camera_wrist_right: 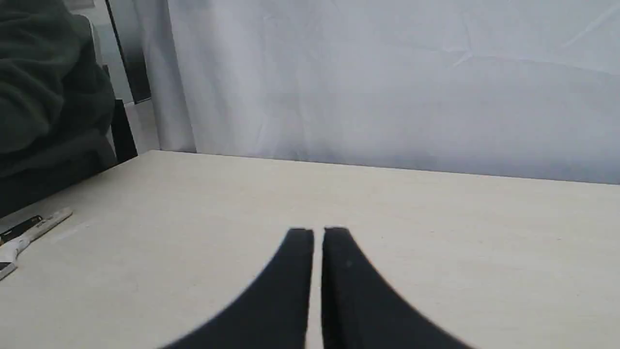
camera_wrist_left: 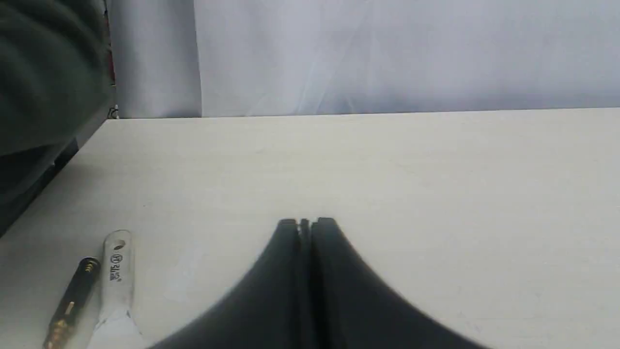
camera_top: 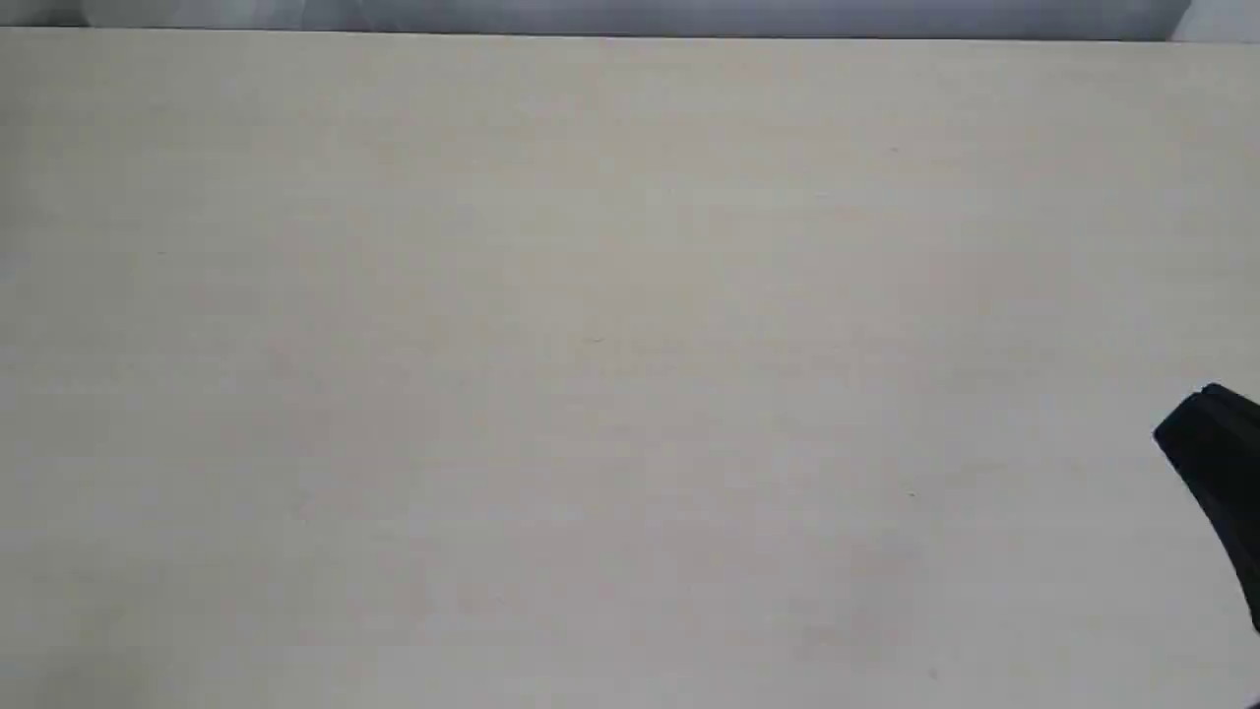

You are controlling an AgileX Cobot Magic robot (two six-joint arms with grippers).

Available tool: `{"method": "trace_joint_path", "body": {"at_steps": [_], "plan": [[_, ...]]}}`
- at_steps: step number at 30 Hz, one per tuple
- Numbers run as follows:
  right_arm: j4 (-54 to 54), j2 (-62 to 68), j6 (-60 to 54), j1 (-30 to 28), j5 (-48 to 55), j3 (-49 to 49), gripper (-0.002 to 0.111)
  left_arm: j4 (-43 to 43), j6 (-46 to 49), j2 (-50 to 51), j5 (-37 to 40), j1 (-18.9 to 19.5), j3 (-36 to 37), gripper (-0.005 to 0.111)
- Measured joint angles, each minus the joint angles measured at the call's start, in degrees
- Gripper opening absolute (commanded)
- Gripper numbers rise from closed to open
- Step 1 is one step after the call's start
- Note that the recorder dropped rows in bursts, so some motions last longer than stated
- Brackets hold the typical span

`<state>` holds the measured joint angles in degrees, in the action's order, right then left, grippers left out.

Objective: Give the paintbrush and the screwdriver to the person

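The paintbrush lies flat on the pale table, and its pale handle with the hole and its wider head show. Right beside it lies the screwdriver, black-handled with a gold collar. My left gripper is shut and empty, a short way to one side of both tools. Both tools are far from my right gripper, whose fingers stand nearly together with nothing between them. From there the paintbrush and screwdriver look small near the table's edge. The person's dark green sleeve shows past that edge; no bare hand shows.
The exterior view holds only bare pale tabletop and a black part of my right arm at its right edge. A white curtain hangs behind the table's far edge.
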<state>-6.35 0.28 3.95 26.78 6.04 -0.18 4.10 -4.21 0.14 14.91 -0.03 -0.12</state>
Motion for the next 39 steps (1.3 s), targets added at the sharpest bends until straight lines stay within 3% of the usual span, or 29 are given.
{"method": "trace_joint_path", "body": {"at_steps": [22,39], "plan": [[0.0,0.0,-2.1,-1.0,0.5,0.0,0.005,0.0,0.0,0.0,0.0,0.0,0.0,0.000],[0.0,0.0,-5.2,-25.2,11.7,0.0,0.005,0.0,0.0,0.0,0.0,0.0,0.0,0.000]]}}
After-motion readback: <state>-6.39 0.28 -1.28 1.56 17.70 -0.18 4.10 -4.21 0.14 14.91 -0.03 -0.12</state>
